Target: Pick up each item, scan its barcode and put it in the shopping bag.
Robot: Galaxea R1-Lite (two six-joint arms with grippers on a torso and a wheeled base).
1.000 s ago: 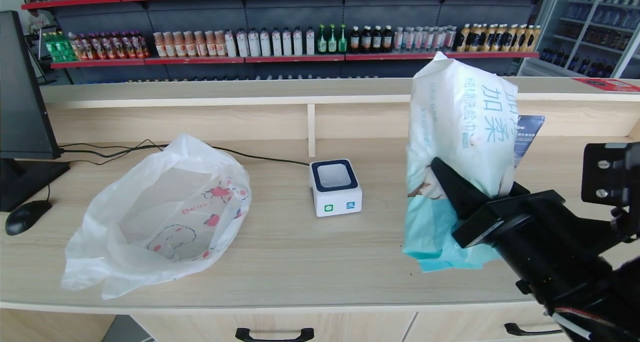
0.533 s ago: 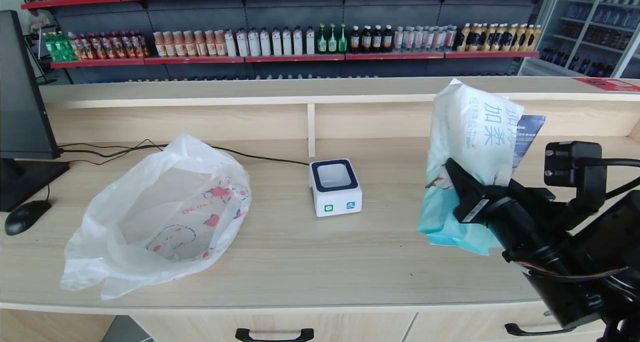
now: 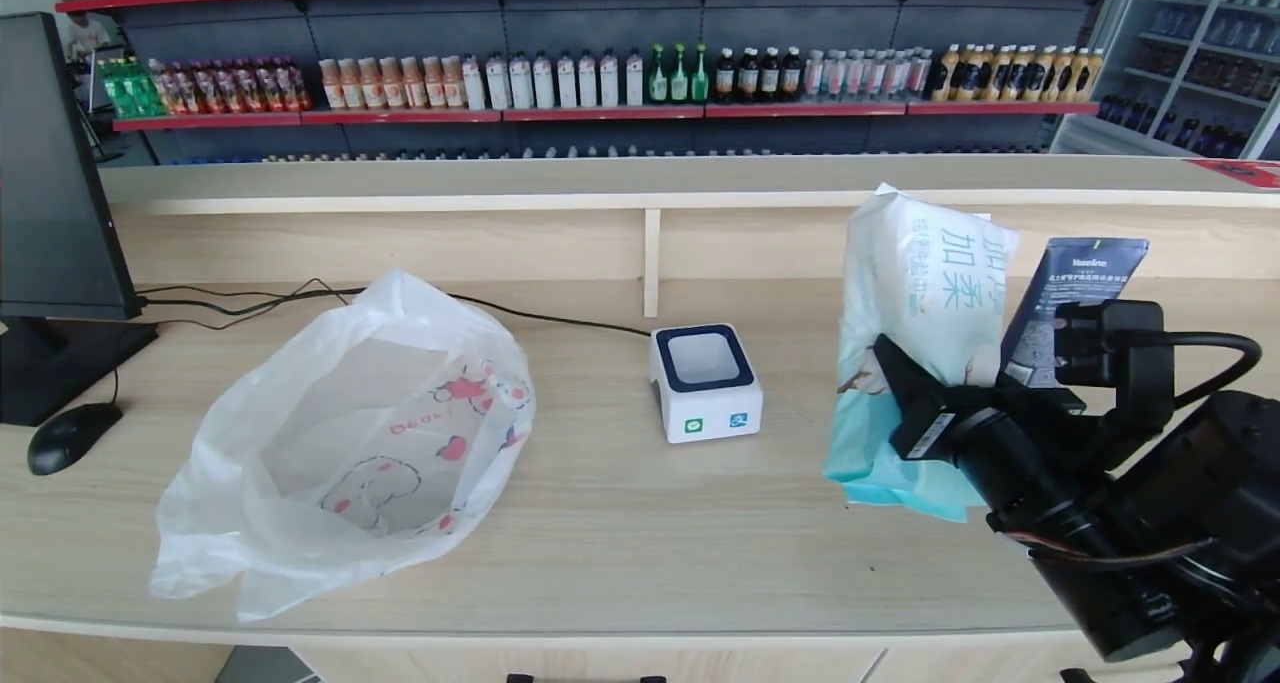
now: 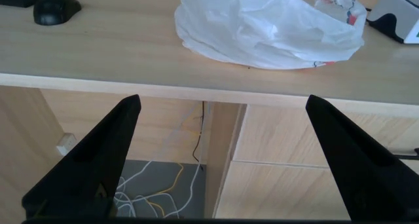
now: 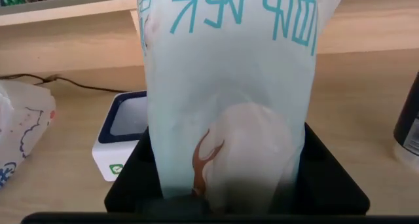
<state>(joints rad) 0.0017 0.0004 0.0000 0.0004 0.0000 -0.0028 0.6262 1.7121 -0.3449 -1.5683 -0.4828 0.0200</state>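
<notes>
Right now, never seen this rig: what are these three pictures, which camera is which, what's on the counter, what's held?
Two-armed robot at a shop counter. The wide picture is from its head camera, the other two from its wrists. On the counter: open shopping bag, small scanner, dark blue pack, monitor, mouse. The right gripper is shut on a white-and-teal soft pack, upright, right of the scanner. The left gripper is open, out in front of the counter.

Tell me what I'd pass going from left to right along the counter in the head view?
Computer mouse → shopping bag → barcode scanner → white-and-teal soft pack, held up off the counter → dark blue tube.
</notes>
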